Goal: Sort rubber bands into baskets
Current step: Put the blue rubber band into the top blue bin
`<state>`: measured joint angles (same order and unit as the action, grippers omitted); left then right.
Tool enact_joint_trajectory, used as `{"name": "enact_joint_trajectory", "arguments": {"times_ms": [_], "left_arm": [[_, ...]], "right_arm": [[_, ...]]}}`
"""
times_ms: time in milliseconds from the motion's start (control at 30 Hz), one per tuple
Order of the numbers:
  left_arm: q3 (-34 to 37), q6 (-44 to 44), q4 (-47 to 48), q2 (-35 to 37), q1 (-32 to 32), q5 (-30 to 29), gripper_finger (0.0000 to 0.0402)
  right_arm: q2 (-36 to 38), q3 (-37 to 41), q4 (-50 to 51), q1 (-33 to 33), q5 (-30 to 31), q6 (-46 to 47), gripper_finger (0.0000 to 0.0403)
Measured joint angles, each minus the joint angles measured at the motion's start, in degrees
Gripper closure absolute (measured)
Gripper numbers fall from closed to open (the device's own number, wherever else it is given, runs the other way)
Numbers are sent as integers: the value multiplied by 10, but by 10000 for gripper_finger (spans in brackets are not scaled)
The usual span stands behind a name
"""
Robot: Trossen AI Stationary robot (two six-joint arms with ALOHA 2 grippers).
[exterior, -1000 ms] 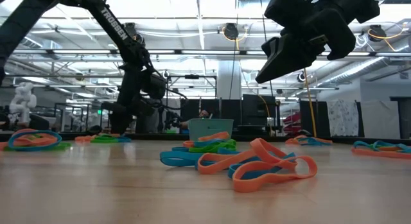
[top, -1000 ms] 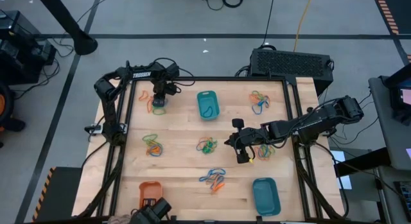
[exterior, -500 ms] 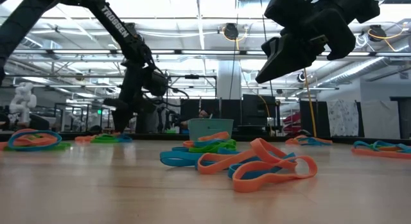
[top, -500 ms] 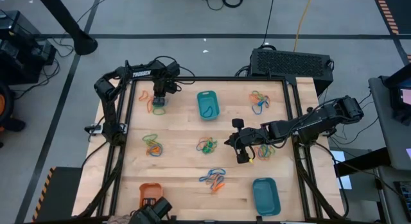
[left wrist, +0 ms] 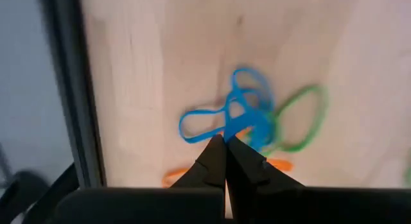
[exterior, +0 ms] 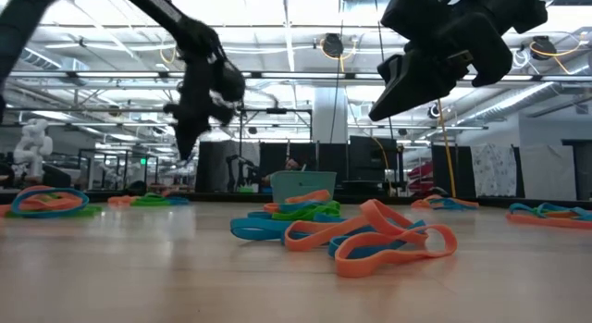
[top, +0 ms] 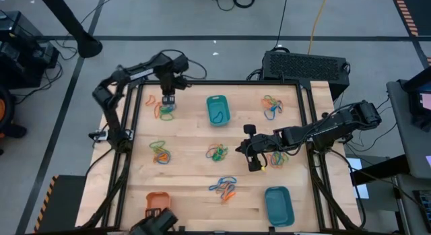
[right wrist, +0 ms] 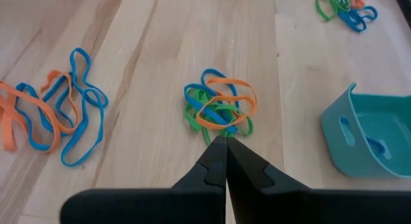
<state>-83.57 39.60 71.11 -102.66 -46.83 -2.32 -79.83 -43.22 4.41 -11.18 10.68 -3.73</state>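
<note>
Rubber bands lie in small heaps across the wooden tabletop (top: 188,137). At the far left corner sits a heap of blue, green and orange bands (top: 165,112), and the left gripper (top: 168,100) hangs just above it. In the left wrist view its fingers (left wrist: 215,161) are pressed together on a blue band (left wrist: 239,115), whose loops hang from the tips over a green band (left wrist: 302,118) lying on the wood.

Other heaps lie at the left middle (top: 159,151), the centre (top: 217,153), the near centre (top: 224,188) and the far right (top: 271,106). One more heap (top: 277,157) lies at the right middle, partly under the right arm.

A blue basket (top: 217,109) stands at the far centre, a second blue basket (top: 279,205) at the near right, and an orange basket (top: 157,203) at the near left.

The right gripper (top: 252,155) hovers above the tabletop between the centre heap and the right-middle heap, its fingers (right wrist: 218,163) pressed together with nothing between them.
</note>
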Motion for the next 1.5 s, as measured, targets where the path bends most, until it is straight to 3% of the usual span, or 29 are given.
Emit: {"name": "enact_joint_trajectory", "arguments": {"times_ms": [233, 433, 700, 833, 1200, 1500], "left_arm": [[0, -51, -54, 128, -19, 132, 401], [0, -115, -168, 153, 20, 236, 401], [1, -153, -306, 88, 128, 237, 401], [1, -138, -344, 49, 166, 204, 401], [1, -154, -405, -36, 180, 198, 402], [1, -158, -408, -69, 190, 205, 395]], "right_arm": [[0, 0, 9, 0, 0, -1, 403], [0, 0, 9, 0, 0, 0, 403], [0, 0, 20, -6, 0, 0, 403], [7, -25, 88, -9, 0, 22, 403], [35, -71, 290, -18, -1, 133, 403], [56, -71, 324, -34, 13, 163, 403]]}}
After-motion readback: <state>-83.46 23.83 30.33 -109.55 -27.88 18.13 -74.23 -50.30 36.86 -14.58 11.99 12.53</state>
